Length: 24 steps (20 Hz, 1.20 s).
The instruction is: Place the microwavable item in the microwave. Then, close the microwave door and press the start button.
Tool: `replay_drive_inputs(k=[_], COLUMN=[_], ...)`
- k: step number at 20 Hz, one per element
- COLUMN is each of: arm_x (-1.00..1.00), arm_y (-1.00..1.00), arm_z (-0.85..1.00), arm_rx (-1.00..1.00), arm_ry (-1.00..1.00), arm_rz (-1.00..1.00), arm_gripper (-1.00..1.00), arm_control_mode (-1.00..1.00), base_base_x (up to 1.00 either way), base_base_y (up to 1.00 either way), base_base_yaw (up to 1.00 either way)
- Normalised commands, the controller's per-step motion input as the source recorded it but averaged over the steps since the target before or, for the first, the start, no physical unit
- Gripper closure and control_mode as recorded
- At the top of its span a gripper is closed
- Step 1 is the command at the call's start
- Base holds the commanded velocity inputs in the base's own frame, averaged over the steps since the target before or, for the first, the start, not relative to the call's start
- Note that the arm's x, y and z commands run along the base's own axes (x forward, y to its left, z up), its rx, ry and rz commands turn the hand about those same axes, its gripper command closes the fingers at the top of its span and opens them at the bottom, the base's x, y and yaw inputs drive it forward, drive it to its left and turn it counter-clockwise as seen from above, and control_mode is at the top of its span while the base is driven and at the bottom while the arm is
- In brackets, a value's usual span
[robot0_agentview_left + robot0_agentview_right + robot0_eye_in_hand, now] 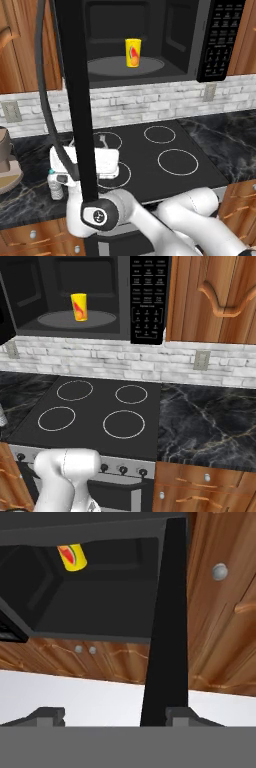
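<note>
— Yellow cup (133, 52), where does it stand?
— Upright on the round turntable plate (107, 65) inside the microwave (150, 37), well above the hand (114, 716) and off to its side.
— And the hand?
— Its two dark fingertips (47, 715) stand apart, gripping nothing. The edge of the microwave door (77, 100) rises just beside one of them; I cannot tell whether they touch.
— The door?
— Swung wide open, its curved bar handle (45, 95) facing away from the stove (150, 155). A small water bottle (55, 186) sits on the dark counter (25, 200) close by.

Wood cabinets (210, 298), white brick backsplash (100, 358), black cooktop (92, 406), dark marble counter (205, 421).
</note>
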Motion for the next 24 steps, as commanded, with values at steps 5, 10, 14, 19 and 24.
replay_drive_inputs(k=[5,10,14,19,24], arm_x=[-0.16,-0.14,-0.19,0.01,0.17], arm_y=[0.00,-0.37,-0.28,0.09,0.54], arm_z=[0.39,0.23,-0.07,-0.09,0.00], arm_rx=[0.04,0.17,0.13,0.08,0.05], arm_ry=[0.00,0.00,-0.01,0.02,0.08], arm_rz=[-0.05,0.00,0.00,0.00,0.00], arm_gripper=[-1.00,-1.00,-1.00,-1.00,-1.00], arm_control_mode=[-1.00,-1.00,-1.00,-1.00,-1.00], base_base_x=[0.00,0.00,0.00,0.00,0.00], base_base_y=[0.00,0.00,0.00,0.00,0.00], base_base_yaw=[0.00,0.00,0.00,0.00,0.00])
